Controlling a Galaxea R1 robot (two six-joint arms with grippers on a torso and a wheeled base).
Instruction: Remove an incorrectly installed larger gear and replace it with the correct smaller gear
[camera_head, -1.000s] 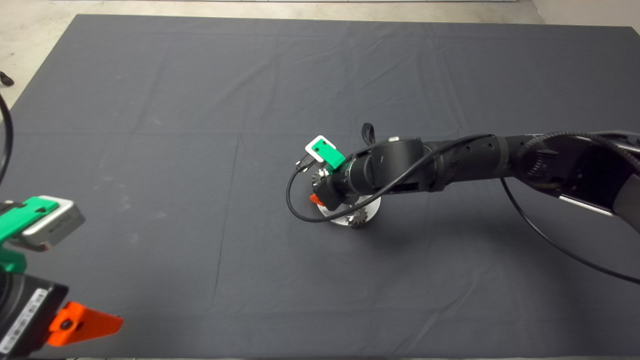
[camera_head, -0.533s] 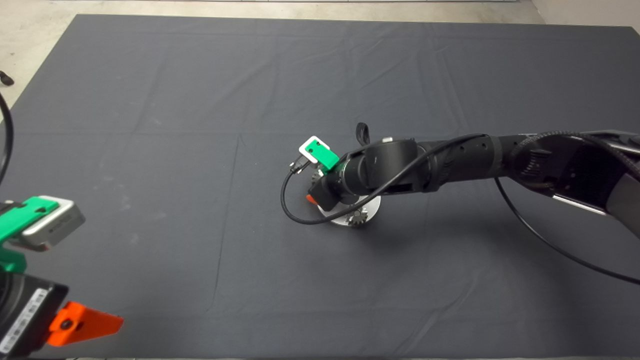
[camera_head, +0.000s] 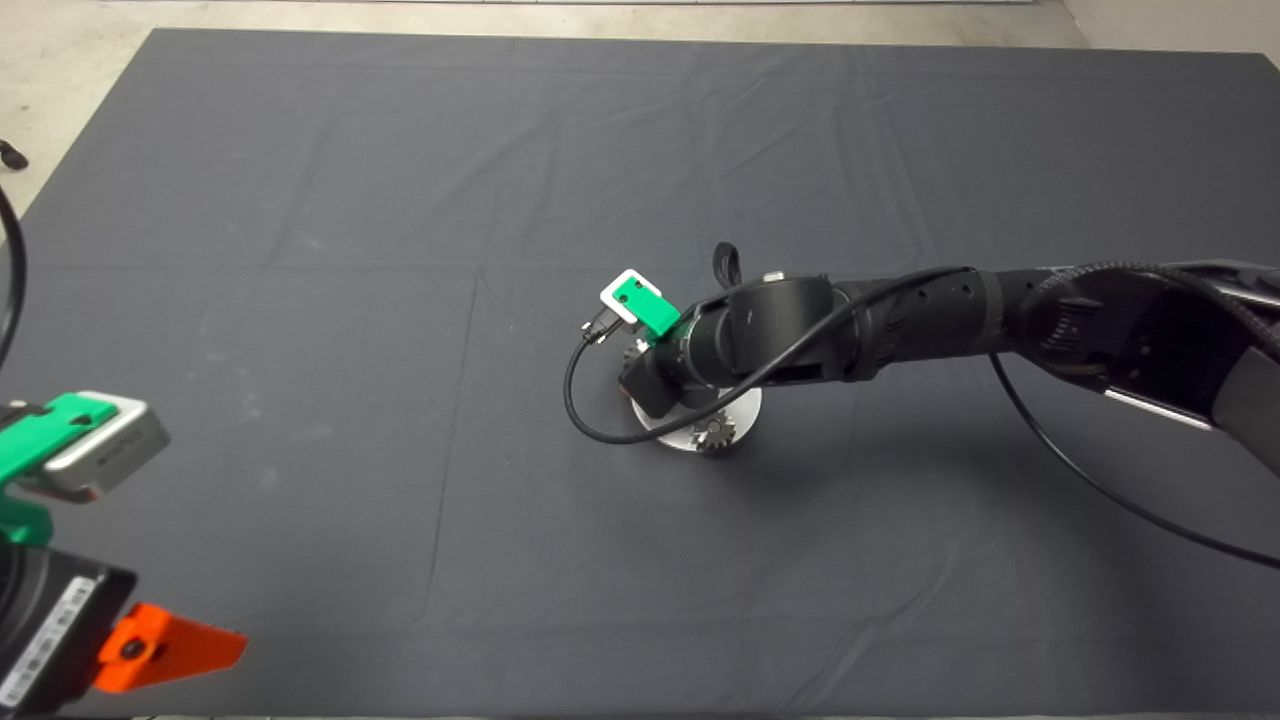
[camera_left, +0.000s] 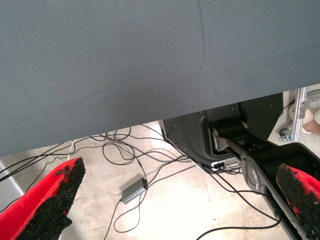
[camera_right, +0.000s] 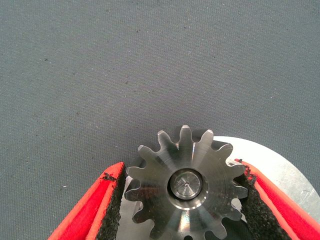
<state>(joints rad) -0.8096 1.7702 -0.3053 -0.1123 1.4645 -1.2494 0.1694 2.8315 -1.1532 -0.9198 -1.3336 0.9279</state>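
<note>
Right hand (camera_right: 184, 200) down over round silver base plate (camera_head: 745, 412) near middle of dark mat (camera_head: 400, 300) on worktop, arm reaching in from right edge of head view. Red fingers (camera_right: 87, 212) closed in on either flank of a steel gear (camera_right: 186, 182), black pads pressed against its teeth on both sides. Gear seated on a pin, pin end visible in centre hole, silver plate showing beneath and beside it. Which of the task's gears this is: cannot tell from these views, since nothing else of the set shows in the wrist view for comparison. From above, wrist and green camera bracket (camera_head: 640, 303) covering most of plate; second toothed gear (camera_head: 714, 433) peeking out at plate's near edge, clear of hand; a sliver of another toothed piece (camera_head: 634, 352) visible just beside the bracket. Black cable (camera_head: 590, 420) looping out from wrist and down across mat.

Left hand (camera_left: 175, 200) parked at lower left edge of head view, off the work area. Fingers spread wide, nothing between them; beyond mat's edge, floor with loose cables and a small grey box (camera_left: 133, 190).
</note>
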